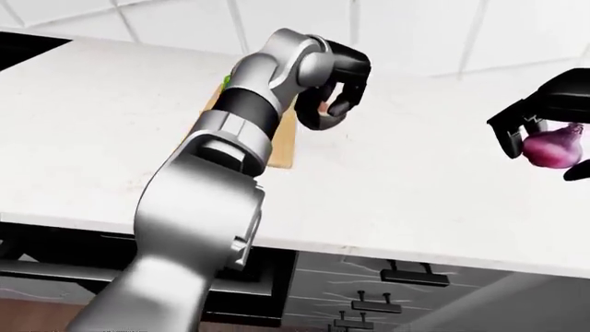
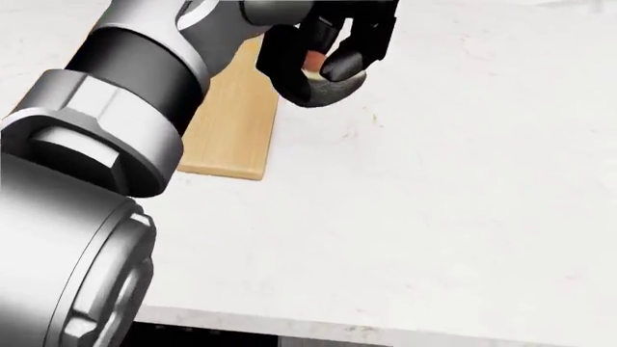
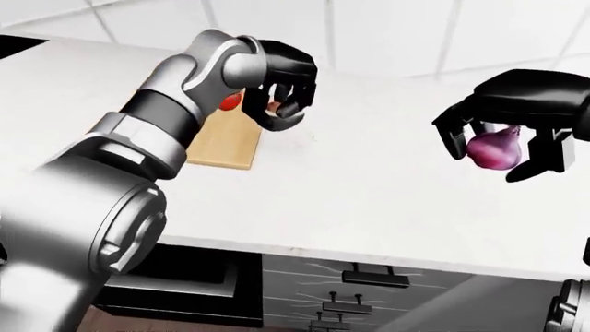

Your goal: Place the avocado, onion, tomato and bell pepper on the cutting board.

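My right hand (image 3: 503, 149) hangs above the white counter at the right of the right-eye view, fingers shut round a purple-red onion (image 3: 489, 149). The wooden cutting board (image 2: 231, 137) lies left of centre, mostly behind my left arm. On it a red tomato (image 3: 230, 102) peeks out beside the forearm, and a green sliver of bell pepper (image 1: 224, 83) shows in the left-eye view. My left hand (image 2: 328, 61) hovers just right of the board's far end with its fingers curled in; a small pinkish patch shows between them. That patch is part of an avocado in my left hand.
The white counter (image 3: 369, 200) ends in an edge low in both eye views, with dark drawers and handles (image 3: 373, 277) beneath. A tiled wall (image 3: 387, 34) runs along the top. A dark patch (image 1: 23, 48) sits at the counter's far left.
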Available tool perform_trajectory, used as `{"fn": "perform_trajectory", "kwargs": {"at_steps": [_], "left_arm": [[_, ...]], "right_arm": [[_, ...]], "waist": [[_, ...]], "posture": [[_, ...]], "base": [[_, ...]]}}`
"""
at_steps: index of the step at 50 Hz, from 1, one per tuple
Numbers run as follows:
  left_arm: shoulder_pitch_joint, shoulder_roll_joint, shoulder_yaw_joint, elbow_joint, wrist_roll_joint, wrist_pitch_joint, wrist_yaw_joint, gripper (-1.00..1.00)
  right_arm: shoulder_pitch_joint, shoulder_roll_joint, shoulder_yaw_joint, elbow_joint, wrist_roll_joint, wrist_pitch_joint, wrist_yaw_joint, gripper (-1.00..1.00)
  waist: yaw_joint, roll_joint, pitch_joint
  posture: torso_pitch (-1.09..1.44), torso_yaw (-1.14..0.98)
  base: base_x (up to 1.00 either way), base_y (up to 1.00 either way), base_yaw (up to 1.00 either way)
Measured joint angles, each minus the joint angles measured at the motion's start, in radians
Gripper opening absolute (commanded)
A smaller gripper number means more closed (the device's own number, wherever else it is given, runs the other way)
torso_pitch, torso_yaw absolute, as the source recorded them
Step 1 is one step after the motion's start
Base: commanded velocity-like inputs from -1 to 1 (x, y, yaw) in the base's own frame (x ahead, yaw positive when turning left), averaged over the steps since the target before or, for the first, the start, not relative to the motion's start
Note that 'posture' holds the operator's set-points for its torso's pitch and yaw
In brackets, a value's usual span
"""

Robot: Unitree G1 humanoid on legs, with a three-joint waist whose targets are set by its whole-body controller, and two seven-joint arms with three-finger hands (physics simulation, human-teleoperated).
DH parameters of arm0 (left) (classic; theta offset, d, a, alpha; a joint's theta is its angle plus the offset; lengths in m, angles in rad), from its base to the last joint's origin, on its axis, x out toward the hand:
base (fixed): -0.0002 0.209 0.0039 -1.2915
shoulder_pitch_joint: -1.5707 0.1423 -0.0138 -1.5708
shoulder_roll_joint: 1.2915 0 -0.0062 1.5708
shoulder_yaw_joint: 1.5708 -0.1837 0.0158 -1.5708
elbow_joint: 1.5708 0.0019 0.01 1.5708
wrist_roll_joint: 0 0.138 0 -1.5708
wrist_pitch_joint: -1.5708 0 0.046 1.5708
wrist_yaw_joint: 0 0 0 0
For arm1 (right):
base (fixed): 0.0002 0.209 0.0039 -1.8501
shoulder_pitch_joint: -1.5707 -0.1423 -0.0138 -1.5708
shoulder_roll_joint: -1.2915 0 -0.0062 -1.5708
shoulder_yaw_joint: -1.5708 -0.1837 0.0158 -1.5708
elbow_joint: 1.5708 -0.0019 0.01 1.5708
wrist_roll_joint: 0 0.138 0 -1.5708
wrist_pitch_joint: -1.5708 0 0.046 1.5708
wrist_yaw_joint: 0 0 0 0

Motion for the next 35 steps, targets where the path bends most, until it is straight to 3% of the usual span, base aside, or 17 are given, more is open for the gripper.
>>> {"fn": "perform_trajectory", "kwargs": {"at_steps": [12, 35], "left_arm": [[-0.015, 0.092, 0.0, -0.007, 0.0, 0.004, 0.013, -1.0], [0.055, 0.267, 0.018, -0.003, 0.034, 0.022, 0.087, -1.0]], "right_arm": [[-0.046, 0.015, 0.014, 0.0, -0.016, 0.007, 0.014, -1.0], [-0.076, 0.038, 0.023, -0.013, -0.031, 0.015, 0.037, -1.0]], "waist": [[-0.003, 0.011, -0.004], [-0.011, 0.039, -0.008]], "posture": [[0.0, 0.0], [0.0, 0.0]], "base": [[0.0, 0.0, 0.0], [0.0, 0.0, 0.0]]}}
